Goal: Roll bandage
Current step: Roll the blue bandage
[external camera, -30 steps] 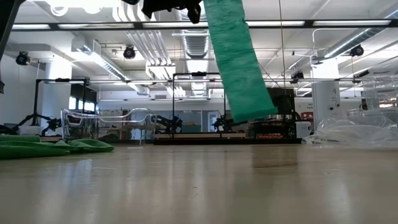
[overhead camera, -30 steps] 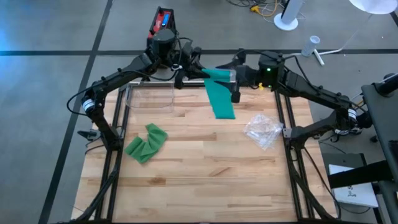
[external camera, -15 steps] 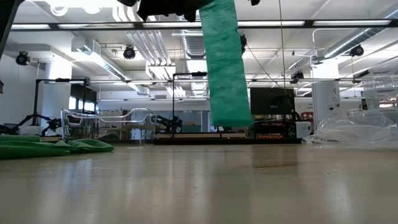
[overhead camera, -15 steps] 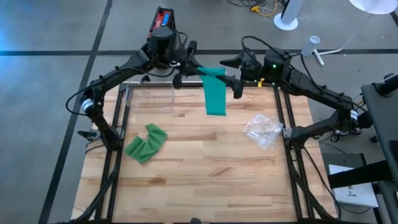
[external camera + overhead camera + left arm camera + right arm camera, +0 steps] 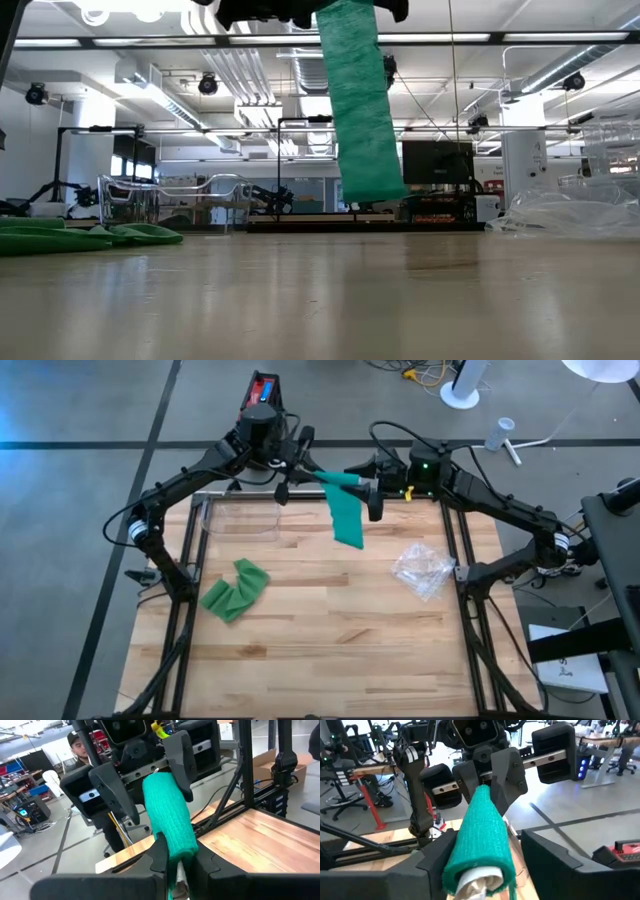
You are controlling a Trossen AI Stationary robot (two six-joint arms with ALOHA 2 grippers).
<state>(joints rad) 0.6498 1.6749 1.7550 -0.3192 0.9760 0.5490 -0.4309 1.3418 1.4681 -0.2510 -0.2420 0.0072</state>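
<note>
A green bandage roll (image 5: 345,479) is held high over the table's far middle, between my two grippers. Its loose tail (image 5: 360,110) hangs straight down, and the tail's lower end (image 5: 373,190) is clear of the table. My left gripper (image 5: 176,866) is shut on one end of the roll. My right gripper (image 5: 482,867) faces it from the other side, open, with one finger (image 5: 181,762) on each side of the roll's other end (image 5: 477,877). My left gripper pinches the roll's end (image 5: 179,851) between its two fingers. It comes in about level from the table's left, along the roll's axis. The roll sticks out level beyond the fingertips, lifted clear, with the tail hanging slack below it. My right gripper has one finger (image 5: 432,857) close against the roll's side; whether it touches I cannot tell.
A crumpled green bandage (image 5: 235,590) lies near the table's left edge. A clear plastic box (image 5: 240,518) stands at the far left. A crinkled clear wrapper (image 5: 423,568) lies toward the right. The wooden top's near half (image 5: 330,650) is bare.
My left gripper has rolled about its own axis, turning the roll with it. The right wrist has rolled too. The hanging tail, which slanted toward the table's right, has swung back and hangs nearly straight.
</note>
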